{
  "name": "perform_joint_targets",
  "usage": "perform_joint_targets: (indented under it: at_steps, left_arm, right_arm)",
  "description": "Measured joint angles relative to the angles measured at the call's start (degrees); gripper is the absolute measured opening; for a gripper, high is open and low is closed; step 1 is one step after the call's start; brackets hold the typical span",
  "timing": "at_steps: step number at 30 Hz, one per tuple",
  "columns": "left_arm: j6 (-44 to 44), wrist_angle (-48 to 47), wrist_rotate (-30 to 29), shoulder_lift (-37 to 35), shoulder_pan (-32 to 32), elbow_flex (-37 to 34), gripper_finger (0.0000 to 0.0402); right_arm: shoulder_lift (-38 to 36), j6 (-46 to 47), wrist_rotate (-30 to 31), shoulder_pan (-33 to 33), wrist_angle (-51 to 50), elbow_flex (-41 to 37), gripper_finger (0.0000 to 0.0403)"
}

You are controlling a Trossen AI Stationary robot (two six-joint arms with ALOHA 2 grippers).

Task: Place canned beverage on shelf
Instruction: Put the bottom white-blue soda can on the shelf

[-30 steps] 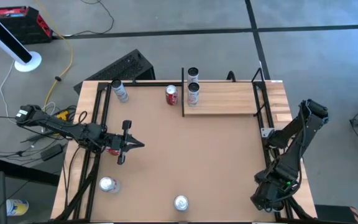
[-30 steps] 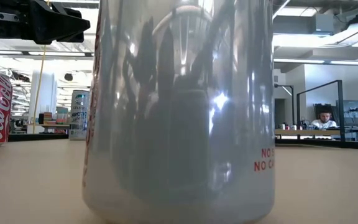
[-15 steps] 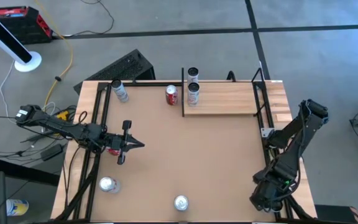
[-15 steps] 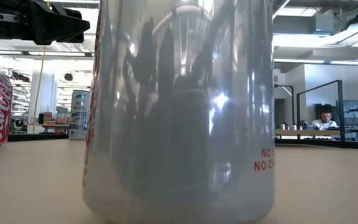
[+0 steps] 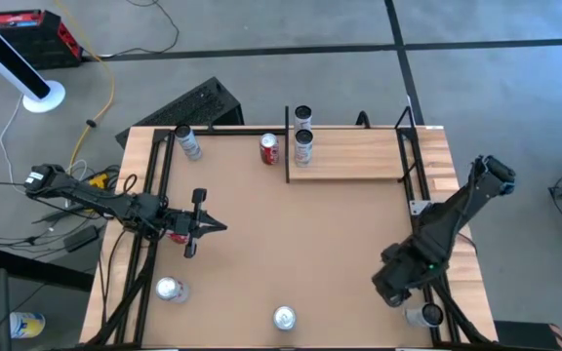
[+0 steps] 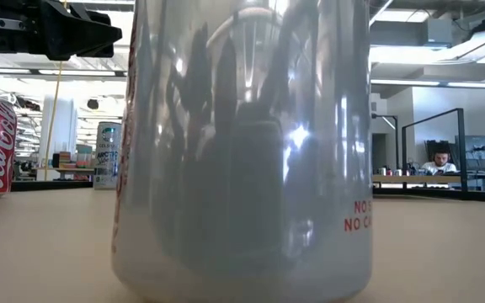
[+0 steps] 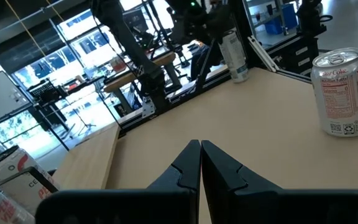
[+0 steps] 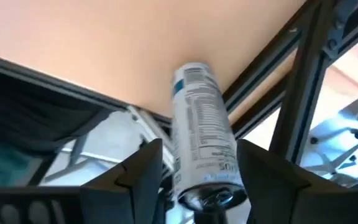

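Now the pick-up step is in hand: the shelf [image 5: 359,154] waits at the table's far edge, while the right gripper [image 8: 194,180], moved inward since a second ago, is to the inner side of a slim can [image 8: 199,140] at the near right corner, fingers apart, not yet clamped. Next it must get around the can, squeeze and lift. The left gripper [image 7: 200,163] sits pinched together, empty.

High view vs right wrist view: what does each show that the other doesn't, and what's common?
Only high: the shelf at the table's far side, a red can just left of it, and the left end effector, shut, over the table's left side.
Only right wrist: the right end effector with its fingers apart and a slim can beyond them; the can's label print.
Both: that slim can by the table's right-front corner, among the black frame rails.
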Motion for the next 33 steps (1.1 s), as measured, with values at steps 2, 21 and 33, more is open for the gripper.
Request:
perform_joint_targets:
  at_steps: [2,21,33]
  left_arm:
    - [0.0,0.0,0.0,0.0,0.0,0.0,0.0]
    - [0.1,-0.6,0.0,0.0,0.0,0.0,0.0]
    - [0.0,-0.6,0.0,0.0,0.0,0.0,0.0]
  right_arm:
    - [0.0,-2.6,0.0,-1.9,-2.0,0.7,0.0212]
    - [0.0,10.7,-7.1,2.3,5.4,1.8,0.0159]
    - [0.0,25.5,-6.0,13.8,5.9,1.8,0.0332]
